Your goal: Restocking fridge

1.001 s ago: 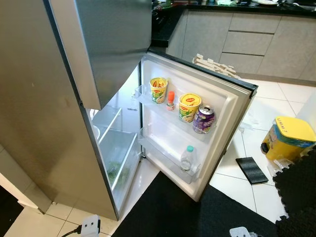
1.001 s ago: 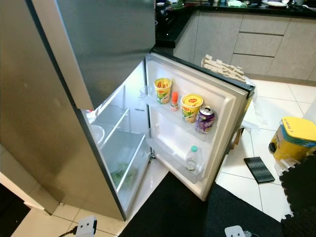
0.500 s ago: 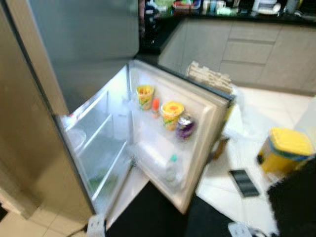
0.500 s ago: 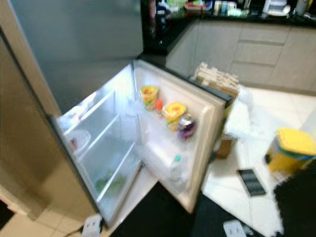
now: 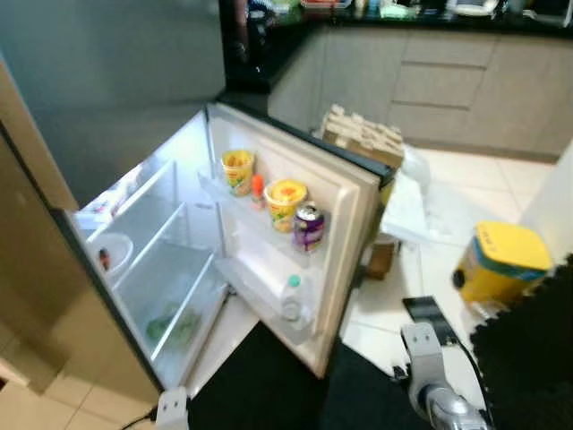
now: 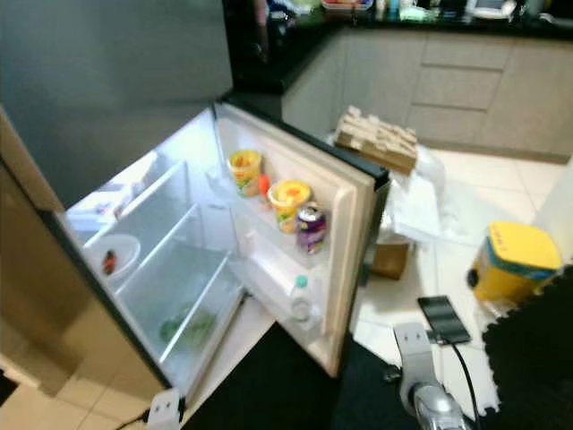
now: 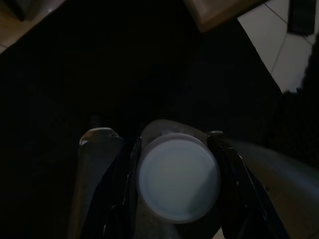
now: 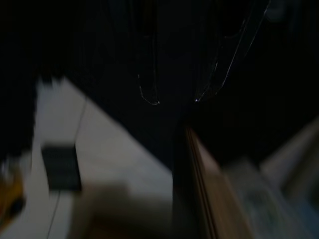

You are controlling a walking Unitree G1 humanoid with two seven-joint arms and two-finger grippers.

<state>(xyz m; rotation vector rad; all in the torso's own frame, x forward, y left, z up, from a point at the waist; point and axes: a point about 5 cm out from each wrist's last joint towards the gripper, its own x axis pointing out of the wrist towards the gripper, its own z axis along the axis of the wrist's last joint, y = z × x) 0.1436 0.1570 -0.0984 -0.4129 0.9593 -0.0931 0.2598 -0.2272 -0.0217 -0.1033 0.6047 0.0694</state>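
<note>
Since a second ago my head views have swung and pulled back: the fridge door (image 5: 295, 224) sits further into the picture, more of the fridge interior (image 5: 152, 269) shows, and the right arm (image 5: 430, 385) has come into view low beside the door's outer edge. I read this as the camera moving with the robot, not the fridge. The things on the door hold the same order as before.

Left claw (image 7: 172, 164): closed around a bottle with a white cap (image 7: 178, 177), one black finger pressed to each side of it, above the black mat (image 7: 99, 64).

Right claw: its wrist view is dark and blurred; I cannot tell its state.

Door stock, taken from the purple can (image 5: 308, 227): a yellow-lidded cup (image 5: 285, 202) is just beside it toward the hinge, then a small red-capped bottle (image 5: 258, 188), then a second yellow cup (image 5: 236, 170). A clear bottle (image 5: 292, 298) stands in the bin below the can.

Inside the fridge, a white bowl (image 5: 107, 255) rests on a shelf and greens (image 5: 170, 324) lie in the bottom drawer.

Judgement: the bottle is in hand but not yet stocked. The lower door bin beside the clear bottle looks the likely place for it.
</note>
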